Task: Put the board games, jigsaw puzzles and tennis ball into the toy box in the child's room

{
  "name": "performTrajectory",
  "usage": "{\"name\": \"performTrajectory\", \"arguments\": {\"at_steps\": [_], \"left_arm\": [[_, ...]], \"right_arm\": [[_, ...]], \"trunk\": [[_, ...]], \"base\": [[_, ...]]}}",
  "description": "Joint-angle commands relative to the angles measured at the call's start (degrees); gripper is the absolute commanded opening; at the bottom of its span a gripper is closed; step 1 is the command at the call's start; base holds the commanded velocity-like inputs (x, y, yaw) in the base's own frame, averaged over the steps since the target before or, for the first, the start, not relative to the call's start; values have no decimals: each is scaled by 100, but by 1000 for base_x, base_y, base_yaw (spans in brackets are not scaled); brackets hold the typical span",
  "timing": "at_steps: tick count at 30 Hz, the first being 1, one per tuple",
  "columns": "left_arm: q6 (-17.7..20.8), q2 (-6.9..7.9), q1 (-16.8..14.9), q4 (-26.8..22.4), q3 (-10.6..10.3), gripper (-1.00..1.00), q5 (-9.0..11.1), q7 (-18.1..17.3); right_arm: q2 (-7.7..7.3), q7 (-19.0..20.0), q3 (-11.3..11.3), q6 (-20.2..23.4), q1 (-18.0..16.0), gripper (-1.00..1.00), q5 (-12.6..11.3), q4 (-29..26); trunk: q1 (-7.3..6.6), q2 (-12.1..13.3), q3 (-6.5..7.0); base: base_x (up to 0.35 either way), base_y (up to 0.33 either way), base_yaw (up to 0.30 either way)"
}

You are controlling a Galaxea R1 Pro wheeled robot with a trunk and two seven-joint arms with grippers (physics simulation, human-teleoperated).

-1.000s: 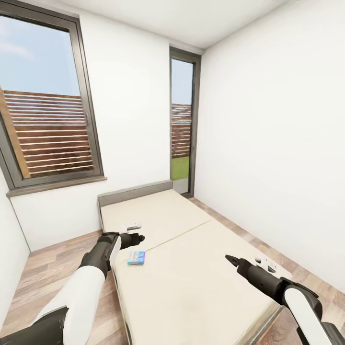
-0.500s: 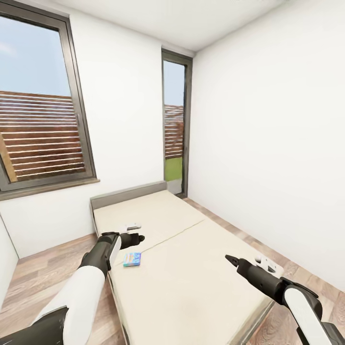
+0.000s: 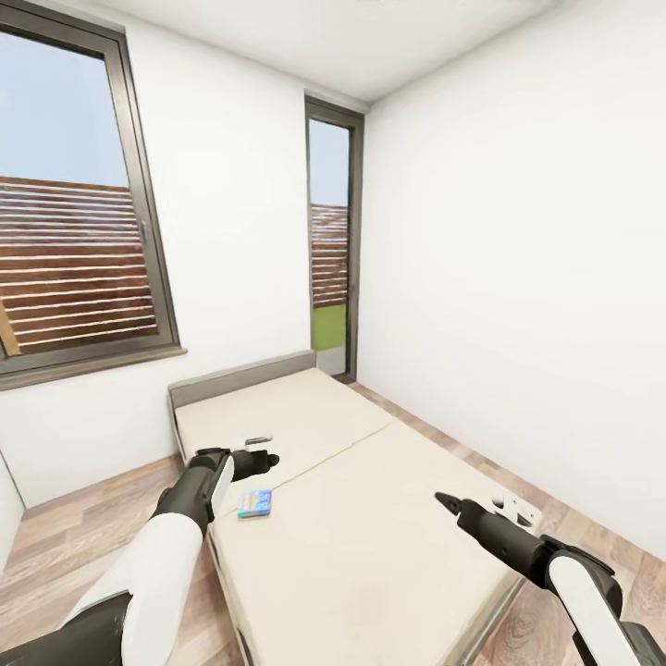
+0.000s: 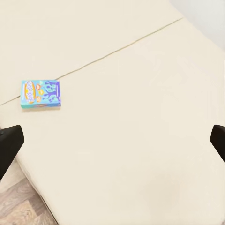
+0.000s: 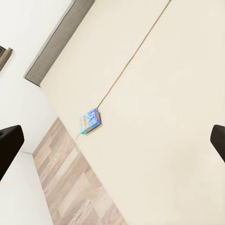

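Observation:
One board game, a small blue box (image 3: 254,503), lies flat near the left edge of the bed (image 3: 370,546), close to the seam in the beige cover. My left gripper (image 3: 263,457) hovers open high above the bed, short of the box and to its right. In the left wrist view the box (image 4: 41,93) sits off to one side of the wide-spread fingertips (image 4: 9,145). Over the bed's right part, my right gripper (image 3: 445,500) is open and holds nothing; its wrist view shows the box (image 5: 89,121) farther off. The table, toy box, jigsaw puzzles and tennis ball are out of view.
The dark grey headboard (image 3: 240,377) stands against the window wall. A white wall (image 3: 518,277) runs along the bed's right side behind a strip of wood floor (image 3: 481,462). More wood floor (image 3: 55,546) lies left of the bed. A narrow glass door (image 3: 328,277) is in the corner.
The whole picture has shifted to the left, so the camera has turned. Both arms keep the same pose and the blue box lies where it was on the bed.

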Motion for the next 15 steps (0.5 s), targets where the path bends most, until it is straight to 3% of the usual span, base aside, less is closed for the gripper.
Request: {"name": "performTrajectory", "arguments": {"at_steps": [1,15], "left_arm": [[22,-8,-2,-10,45,100,-60,-51],[21,-8,-2,-10,46,100,-60,-51]], "right_arm": [[0,-52,-1,19,-3,100,-60,-6],[0,-51,-1,15,-4,100,-60,-13]], "trunk": [[3,-4,2],[3,-4,16]], "base": [[-1,180,-158],[0,42,-38]]}}
